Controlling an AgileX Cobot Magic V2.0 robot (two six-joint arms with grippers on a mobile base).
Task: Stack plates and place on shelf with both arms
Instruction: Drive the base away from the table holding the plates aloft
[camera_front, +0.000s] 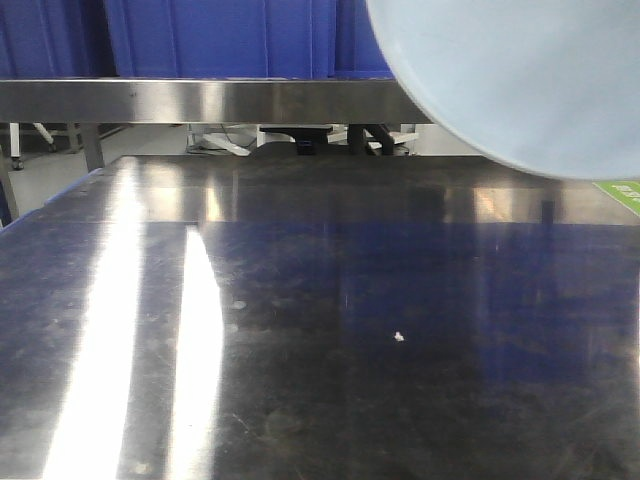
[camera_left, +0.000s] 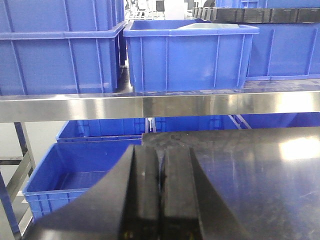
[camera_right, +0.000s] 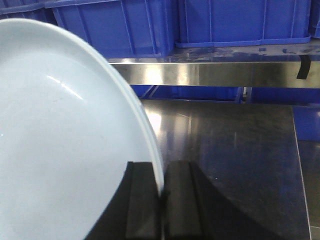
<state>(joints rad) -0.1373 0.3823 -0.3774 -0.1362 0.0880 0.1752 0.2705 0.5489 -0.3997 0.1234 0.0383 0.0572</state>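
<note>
One large round white glossy plate (camera_right: 65, 135) is pinched by its rim in the right gripper (camera_right: 161, 175), probably lifted to clear the dark steel tabletop (camera_right: 235, 150) ahead. Beyond, the stainless steel shelf bar (camera_right: 210, 74) fronts blue plastic bins (camera_right: 240, 20). The left gripper (camera_left: 160, 160) is clenched, empty.

L hand (camera_left: 160, 156) pinched closed, apparently empty, R hand (camera_right: 161, 171) clamped on plate (camera_right: 60, 130) rim, both pointing fwd

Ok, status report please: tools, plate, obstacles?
Left tool shut, empty. Right tool shut on plate rim. Plate aloft before shelf. Blue bins crowd shelf.
</note>
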